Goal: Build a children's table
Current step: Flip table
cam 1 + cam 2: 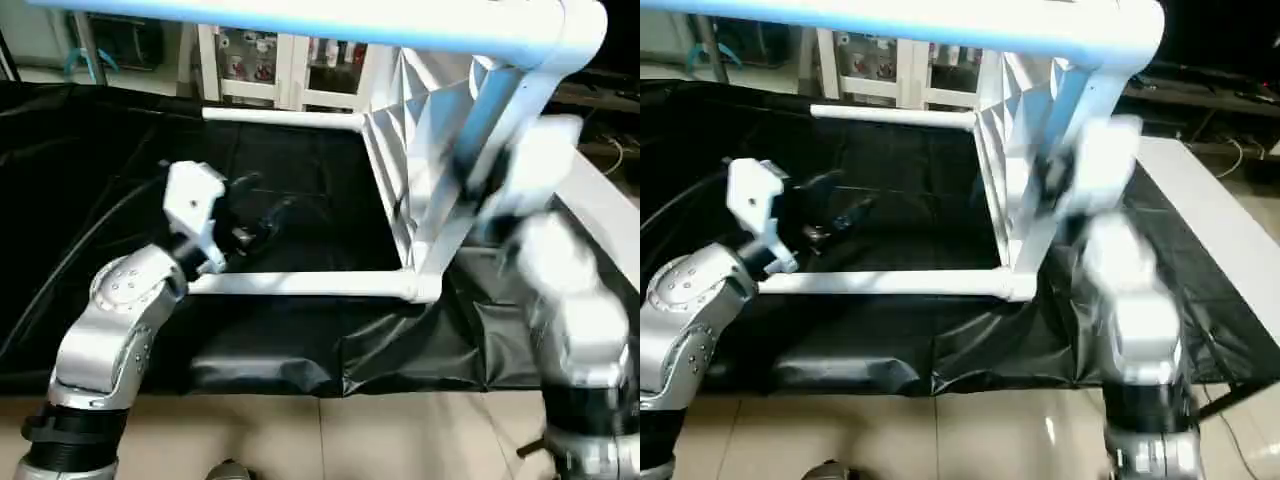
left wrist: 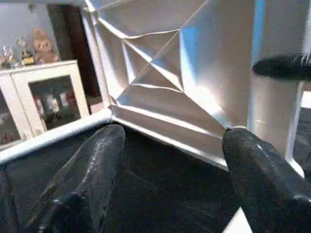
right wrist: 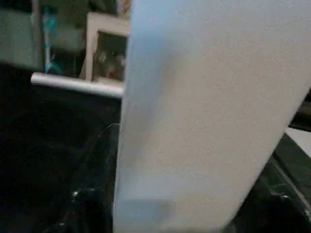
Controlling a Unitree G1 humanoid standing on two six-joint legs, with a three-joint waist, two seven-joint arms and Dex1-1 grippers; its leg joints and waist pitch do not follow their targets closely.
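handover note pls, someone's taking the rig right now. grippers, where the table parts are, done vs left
Left gripper: open, empty, over the black-draped worktable between the lying legs.
Right gripper: blurred, at the edge of the children's table; grip unclear.
Table stands on its side: top upright, ribbed underside facing the left arm.
Legs visible in sockets: near leg and far leg on the cloth, upper leg in the air.
Left: confirm the fourth leg, then set the table on its feet.

a broad white part of the children's table (image 3: 204, 116) stands close before the camera, running from top to bottom. beside it a white leg (image 3: 73, 83) lies across the black-draped worktable (image 3: 43, 145); a white cabinet (image 3: 104, 43) stands behind.
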